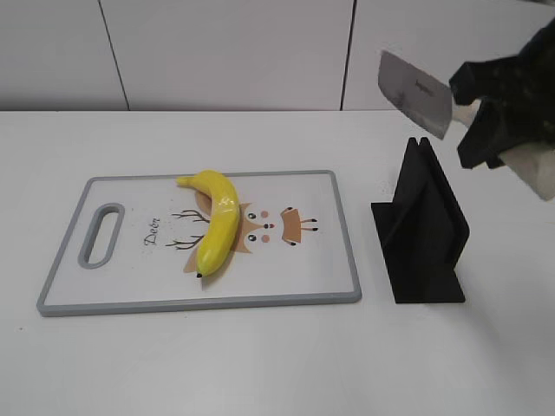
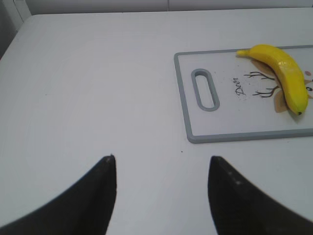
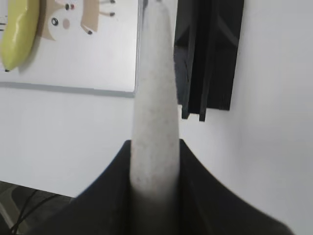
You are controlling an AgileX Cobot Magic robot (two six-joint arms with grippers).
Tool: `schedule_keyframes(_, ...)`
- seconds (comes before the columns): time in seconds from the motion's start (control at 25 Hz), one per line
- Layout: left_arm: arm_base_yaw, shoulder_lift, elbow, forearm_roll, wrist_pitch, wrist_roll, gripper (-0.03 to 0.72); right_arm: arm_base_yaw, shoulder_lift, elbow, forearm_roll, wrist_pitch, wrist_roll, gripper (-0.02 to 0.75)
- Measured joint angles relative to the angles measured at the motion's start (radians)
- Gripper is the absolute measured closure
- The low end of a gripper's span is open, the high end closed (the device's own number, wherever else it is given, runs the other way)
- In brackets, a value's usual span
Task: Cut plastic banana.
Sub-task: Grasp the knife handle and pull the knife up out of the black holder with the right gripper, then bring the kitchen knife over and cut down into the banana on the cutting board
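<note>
While the right gripper (image 1: 486, 121) is clamping the knife (image 1: 416, 94) aloft above the black knife stand (image 1: 422, 232), the plastic banana (image 1: 217, 224) is lying whole on the cutting board (image 1: 130, 299); the left gripper (image 2: 161, 188) is waiting, jaws apart. Cutting is remaining undone.

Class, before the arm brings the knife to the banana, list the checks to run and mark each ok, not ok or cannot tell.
1. Knife held in right end effector: ok.
2. Knife clear of black knife stand: ok.
3. Plastic banana lying on cutting board: ok.
4. Blade above banana: not ok, off to the right.
5. Left end effector steadying banana: not ok, open over bare table.
6. Blade edge facing down: cannot tell.
</note>
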Motion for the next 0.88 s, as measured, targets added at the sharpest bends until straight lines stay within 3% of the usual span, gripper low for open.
schedule_keyframes(0.2,0.000,0.017,-0.025,-0.018,-0.002,0.060,0.136,0.000,0.000,-0.095,0.002,0.001,-0.223,0.568)
schedule_keyframes(0.48,0.000,0.260,-0.122,-0.076,-0.065,0.213,0.136,0.000,0.012,-0.163,0.014,-0.020,-0.705,0.568)
schedule_keyframes(0.6,0.000,0.409,-0.163,-0.215,-0.133,0.367,0.136,0.000,0.064,-0.201,0.020,-0.032,-0.808,0.568)
schedule_keyframes(0.88,0.000,0.824,-0.319,-0.556,-0.178,0.889,0.136,0.000,0.225,-0.313,0.100,-0.013,-1.085,0.568)
